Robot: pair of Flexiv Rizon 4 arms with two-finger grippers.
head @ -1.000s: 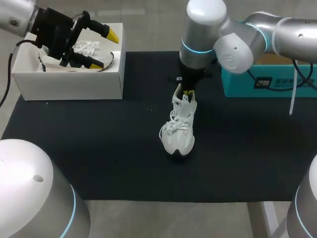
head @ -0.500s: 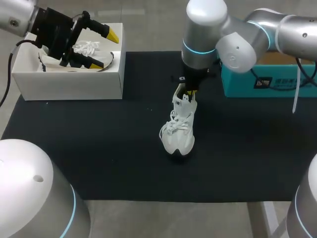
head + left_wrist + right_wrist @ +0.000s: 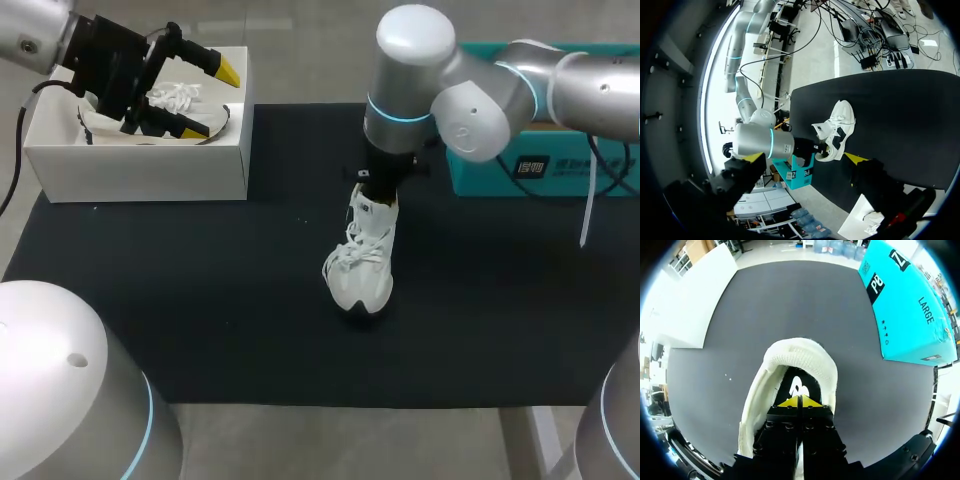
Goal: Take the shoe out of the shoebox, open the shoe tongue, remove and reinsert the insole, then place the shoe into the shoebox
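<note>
A white laced shoe point(image 3: 362, 268) stands upright in the middle of the black mat, toe toward the front edge. My right gripper point(image 3: 799, 401) is shut, its yellow tips pressed together inside the shoe's opening, just above the black insole point(image 3: 799, 386) and short of the padded heel collar point(image 3: 801, 356). In the head view the right arm's wrist point(image 3: 385, 165) hides that gripper. My left gripper point(image 3: 222, 100) hangs open over the white shoebox point(image 3: 140, 172) at the back left, nothing between its fingers. The left wrist view shows the shoe point(image 3: 841, 124) far ahead.
A second white shoe point(image 3: 178, 100) lies inside the shoebox under the left gripper. A teal box point(image 3: 560, 165) stands at the back right, close behind the right arm. The mat point(image 3: 200, 300) is bare around the shoe.
The right arm has come down over the shoe's heel end. Its yellow tips, seen above the raised tongue earlier, are now hidden in the opening. The left arm has not moved.
</note>
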